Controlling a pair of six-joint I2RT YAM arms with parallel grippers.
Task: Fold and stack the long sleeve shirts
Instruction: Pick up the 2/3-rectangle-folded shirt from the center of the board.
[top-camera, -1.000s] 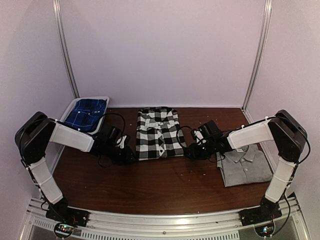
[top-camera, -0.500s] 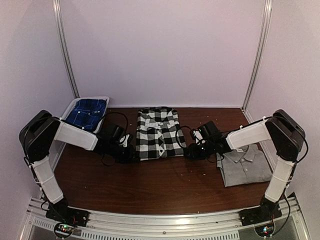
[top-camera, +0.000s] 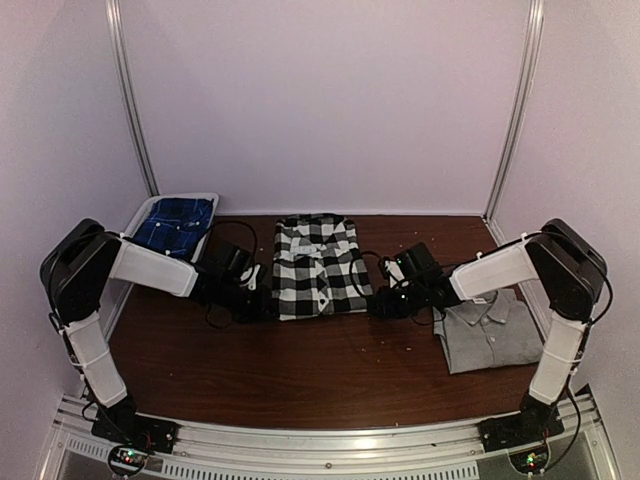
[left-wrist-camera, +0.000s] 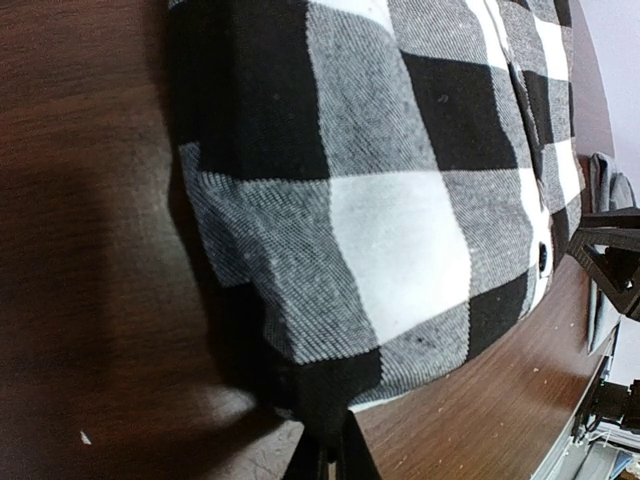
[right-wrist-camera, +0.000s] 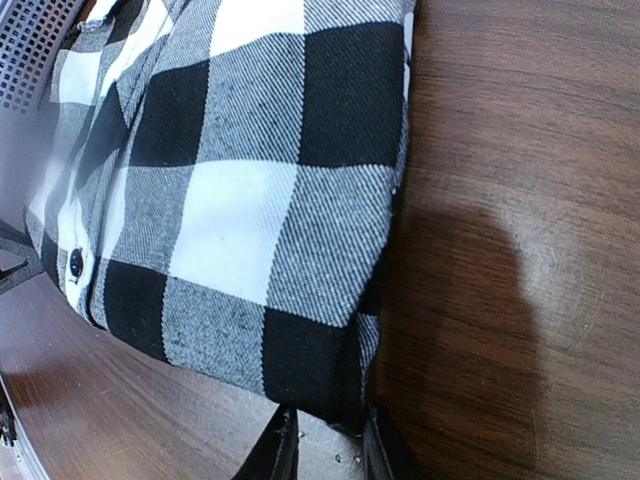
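On a dark wooden table (top-camera: 300, 370) within pale walls (top-camera: 320, 100), checked flannel shirt (top-camera: 318, 265)

Pale walls (top-camera: 320, 100), dark wooden table (top-camera: 320, 375)

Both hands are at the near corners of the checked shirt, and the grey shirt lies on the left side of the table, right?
No: the grey shirt lies on the right side of the table, as the top view shows. The left hand and right hand are indeed at the near corners of the checked shirt.
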